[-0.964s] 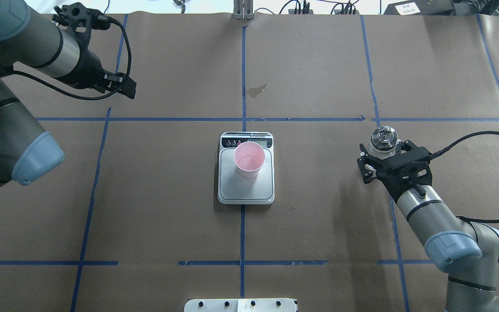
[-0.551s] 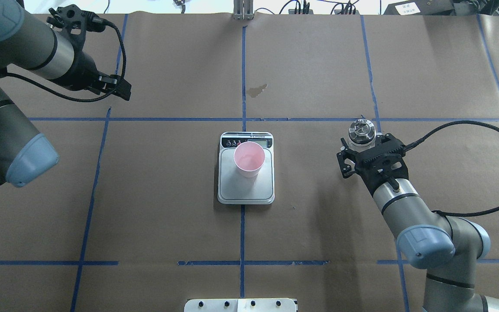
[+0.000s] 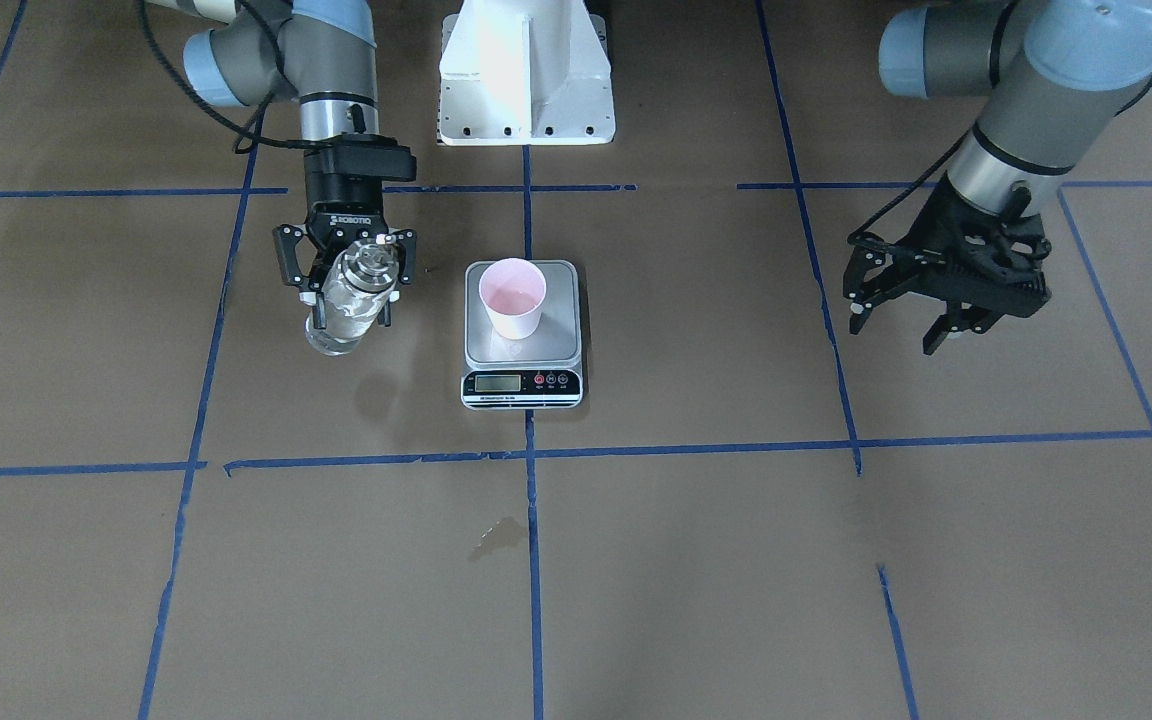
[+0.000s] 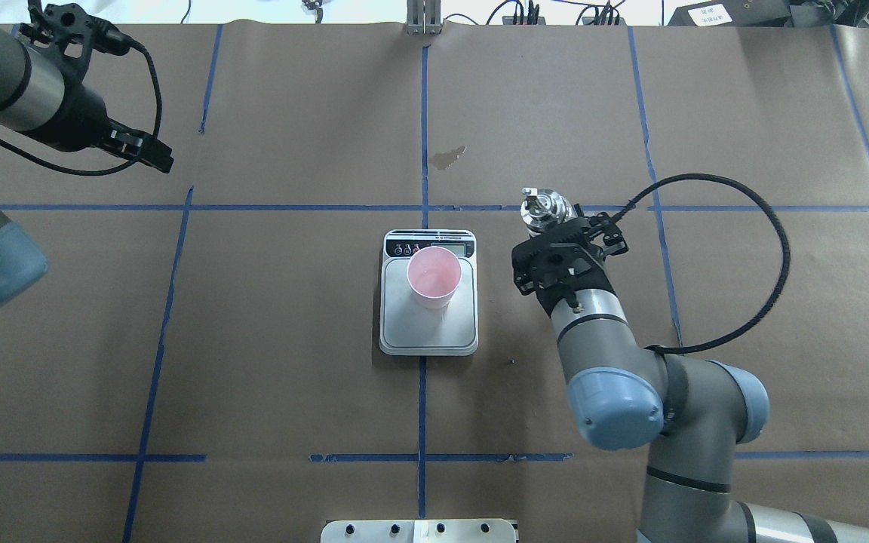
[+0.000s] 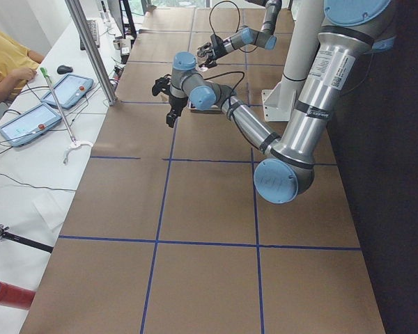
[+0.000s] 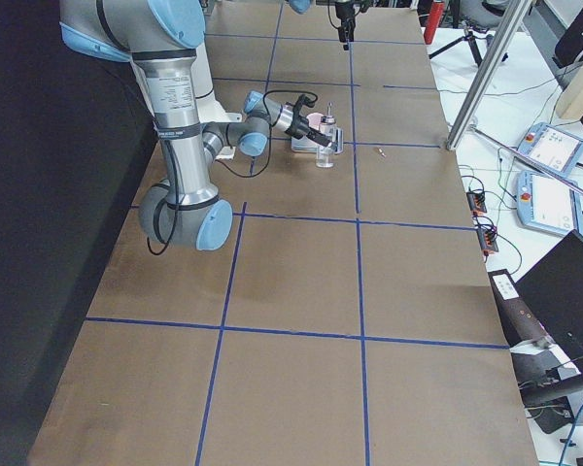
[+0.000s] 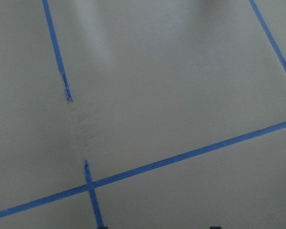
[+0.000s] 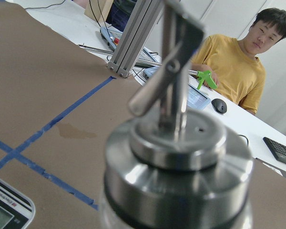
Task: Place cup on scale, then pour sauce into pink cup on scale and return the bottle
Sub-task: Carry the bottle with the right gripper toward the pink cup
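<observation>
Brown paper (image 4: 291, 339) | square steel scale (image 4: 428, 332) | tapered cup (image 4: 433, 277) | glass bottle (image 3: 341, 305)

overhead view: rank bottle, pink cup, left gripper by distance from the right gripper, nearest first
1. bottle: clamped in the right gripper, right of the scale.
2. cup: standing on the scale's plate, mid-view, to that gripper's left.
3. left gripper: far upper left of the view, open and holding nothing.
</observation>
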Robot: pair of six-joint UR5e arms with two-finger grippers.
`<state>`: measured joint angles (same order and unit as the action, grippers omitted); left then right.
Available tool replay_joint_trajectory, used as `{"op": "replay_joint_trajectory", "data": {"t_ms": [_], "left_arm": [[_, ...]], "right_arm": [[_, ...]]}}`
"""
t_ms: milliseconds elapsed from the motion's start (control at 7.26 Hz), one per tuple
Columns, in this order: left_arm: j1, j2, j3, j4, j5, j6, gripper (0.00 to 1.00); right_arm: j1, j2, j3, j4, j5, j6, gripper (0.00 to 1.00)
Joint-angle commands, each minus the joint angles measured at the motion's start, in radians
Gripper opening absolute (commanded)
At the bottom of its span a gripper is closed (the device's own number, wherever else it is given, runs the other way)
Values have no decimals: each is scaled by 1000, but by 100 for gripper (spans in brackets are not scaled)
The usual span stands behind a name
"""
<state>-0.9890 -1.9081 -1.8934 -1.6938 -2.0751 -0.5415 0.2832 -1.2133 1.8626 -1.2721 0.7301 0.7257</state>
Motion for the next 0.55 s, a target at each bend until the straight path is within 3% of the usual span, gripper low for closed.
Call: {"op": "replay_joint_trajectory", "data": {"t_ms": [0, 138, 413], "left_arm": [[-37, 20, 4, 0, -26, 60, 77], [-37, 24, 4, -1, -42, 60, 77], [-37, 24, 2, -1, -42, 60, 77]], "right_arm": [[-24, 41, -9, -151, -68, -88, 0], [-39, 52, -37, -154, -166, -191, 0], [-58, 66, -98, -155, -176, -256, 0]]}}
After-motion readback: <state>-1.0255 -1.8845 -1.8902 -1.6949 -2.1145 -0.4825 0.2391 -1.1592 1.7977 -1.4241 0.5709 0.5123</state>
